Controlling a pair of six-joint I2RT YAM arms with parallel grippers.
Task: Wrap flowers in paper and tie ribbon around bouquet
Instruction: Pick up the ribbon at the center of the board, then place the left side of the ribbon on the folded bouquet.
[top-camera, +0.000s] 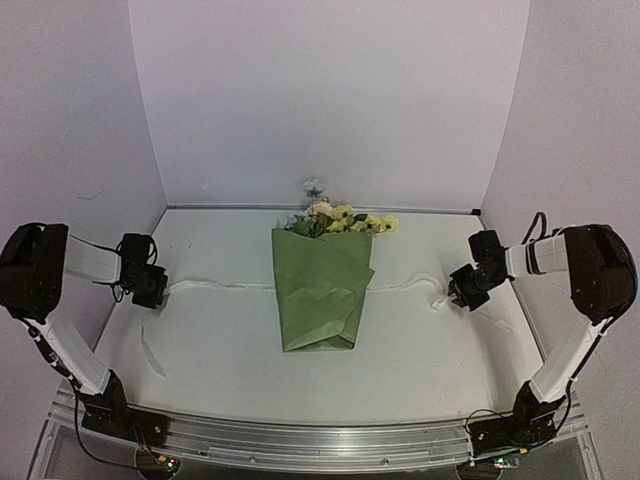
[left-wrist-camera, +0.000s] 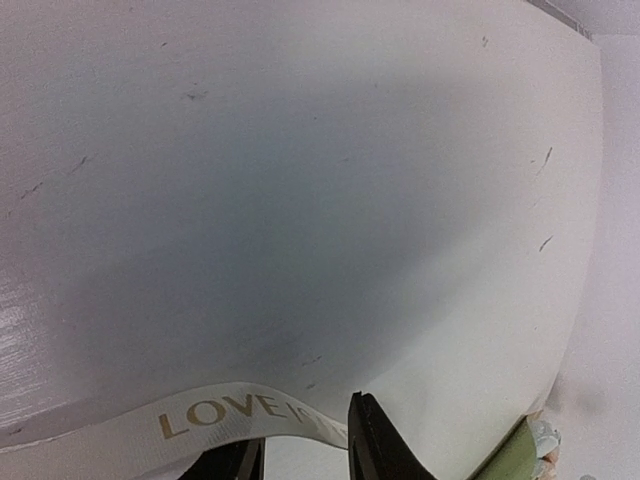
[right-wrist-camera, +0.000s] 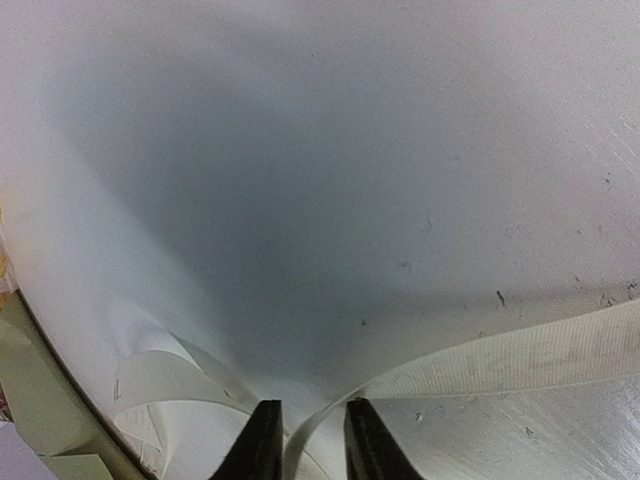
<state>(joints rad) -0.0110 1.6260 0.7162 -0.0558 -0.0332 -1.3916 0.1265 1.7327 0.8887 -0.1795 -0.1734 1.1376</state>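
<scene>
My left end effector (top-camera: 150, 290) and right end effector (top-camera: 462, 292) each straddle the ribbon (top-camera: 230, 286), jaws narrowly apart, not yet pinching. The bouquet (top-camera: 320, 290) lies midway between them over the ribbon, so I can cross both ends.

light: soft, even | shadow: broad grey patch on table (left-wrist-camera: 300, 250), wrist views | edges: bowed

One bouquet (top-camera: 322, 268) on one bench (top-camera: 230, 350): a single sheet of olive paper (top-camera: 315, 312) around one pink bloom (top-camera: 320, 209), two grey-blue blooms (top-camera: 313, 188) and a cluster of yellow blooms (top-camera: 365, 224) too small to count. One lettered ribbon (top-camera: 225, 286). Two hands: the left hand (top-camera: 150, 288) and the right hand (top-camera: 462, 290).
</scene>
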